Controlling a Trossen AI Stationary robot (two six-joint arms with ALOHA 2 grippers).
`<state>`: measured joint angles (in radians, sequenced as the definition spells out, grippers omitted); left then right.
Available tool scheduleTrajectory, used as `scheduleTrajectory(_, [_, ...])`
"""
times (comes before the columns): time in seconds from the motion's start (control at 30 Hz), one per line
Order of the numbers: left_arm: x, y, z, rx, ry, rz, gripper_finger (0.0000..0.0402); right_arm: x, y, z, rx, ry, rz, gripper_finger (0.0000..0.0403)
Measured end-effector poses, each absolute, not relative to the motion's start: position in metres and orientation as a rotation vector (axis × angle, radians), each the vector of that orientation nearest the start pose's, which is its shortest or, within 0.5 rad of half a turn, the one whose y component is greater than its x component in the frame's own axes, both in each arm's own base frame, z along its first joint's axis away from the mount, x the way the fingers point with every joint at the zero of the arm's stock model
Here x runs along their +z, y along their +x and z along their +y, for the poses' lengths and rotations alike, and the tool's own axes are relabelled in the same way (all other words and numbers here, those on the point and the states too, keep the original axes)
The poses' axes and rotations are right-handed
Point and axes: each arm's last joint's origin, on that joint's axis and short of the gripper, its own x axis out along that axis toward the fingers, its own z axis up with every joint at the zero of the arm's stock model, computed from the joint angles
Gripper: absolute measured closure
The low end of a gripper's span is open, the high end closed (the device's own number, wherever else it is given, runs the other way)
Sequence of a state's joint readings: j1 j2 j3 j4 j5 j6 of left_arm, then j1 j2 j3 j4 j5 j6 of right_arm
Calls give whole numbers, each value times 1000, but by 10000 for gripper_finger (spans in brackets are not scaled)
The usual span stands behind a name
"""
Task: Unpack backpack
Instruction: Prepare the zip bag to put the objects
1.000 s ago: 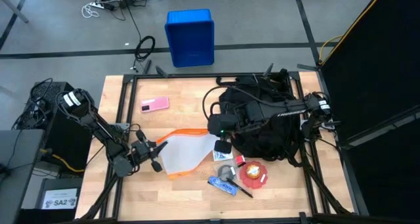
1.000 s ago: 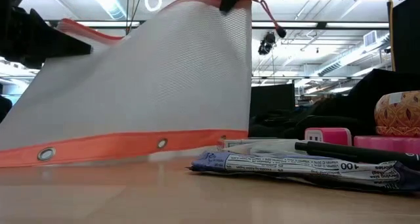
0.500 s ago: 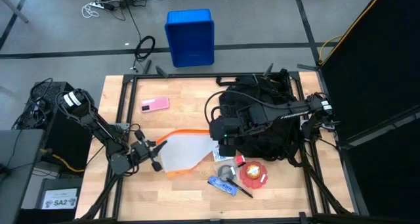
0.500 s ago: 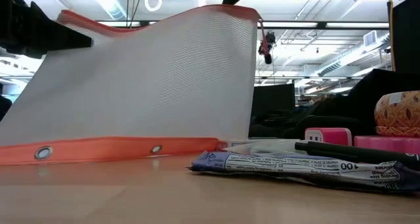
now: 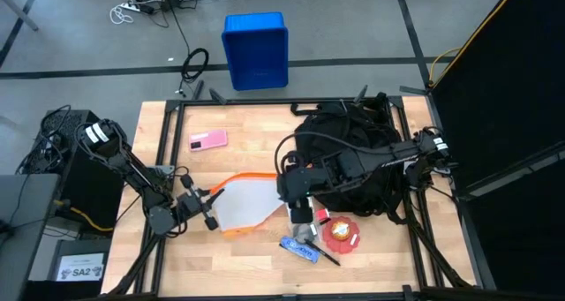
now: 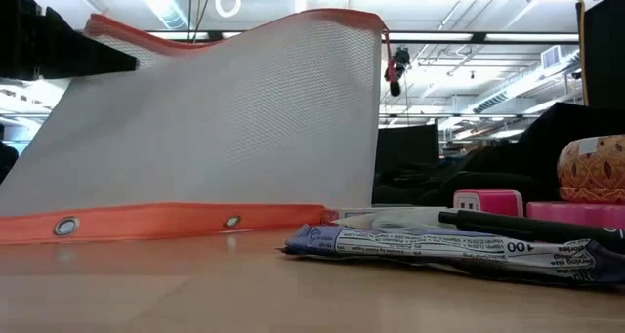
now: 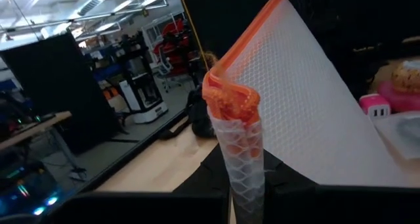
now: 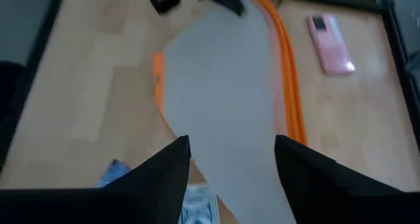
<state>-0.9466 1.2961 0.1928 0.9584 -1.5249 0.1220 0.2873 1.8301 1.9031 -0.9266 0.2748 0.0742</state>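
Observation:
The black backpack (image 5: 357,155) lies on the table's right half. A white mesh pouch with orange trim (image 5: 247,202) stands on its lower orange edge (image 6: 176,221) in front of it, left of centre. My left gripper (image 5: 210,209) is shut on the pouch's left corner. My right gripper (image 5: 298,200) hovers open over the pouch's right end, and its fingers (image 8: 167,171) frame the mesh (image 8: 223,106) from above without touching it. My left gripper (image 7: 239,198) pinches the pouch's left corner (image 7: 230,112) between its two fingers, the mesh and orange trim bunched into several folds. The fingers come about level from the table's left. That corner is lifted, and the pouch's lower edge rests on the table.
A pink phone (image 5: 208,140) lies toward the far left. Near the right gripper are a red-orange round item (image 5: 341,232), a blue packet (image 5: 300,248), a black pen (image 6: 527,226) and a small pink and white box (image 6: 488,201). A blue crate (image 5: 256,49) stands on the floor beyond the table.
My right gripper has let go of the pouch's upper right corner and moved toward the table's near edge. The pouch's right end has shifted slightly left and still stands, with its zipper pull now hanging down. The left gripper has kept its hold.

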Motion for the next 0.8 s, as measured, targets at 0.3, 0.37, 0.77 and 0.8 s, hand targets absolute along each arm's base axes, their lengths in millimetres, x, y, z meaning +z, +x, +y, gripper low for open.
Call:
scheduleTrajectory(0.3, [167, 135, -139, 531, 360, 108, 402, 334, 383, 99, -17, -183, 846, 282])
scheduleTrajectory(0.37, [172, 138, -142, 521, 382, 112, 402, 334, 385, 95, -26, -183, 847, 294])
scheduleTrajectory(0.77, [174, 139, -143, 540, 384, 114, 402, 342, 389, 81, -39, -205, 791, 308])
scheduleTrajectory(0.8, [174, 139, -143, 540, 383, 114, 402, 341, 389, 78, -47, -209, 802, 310])
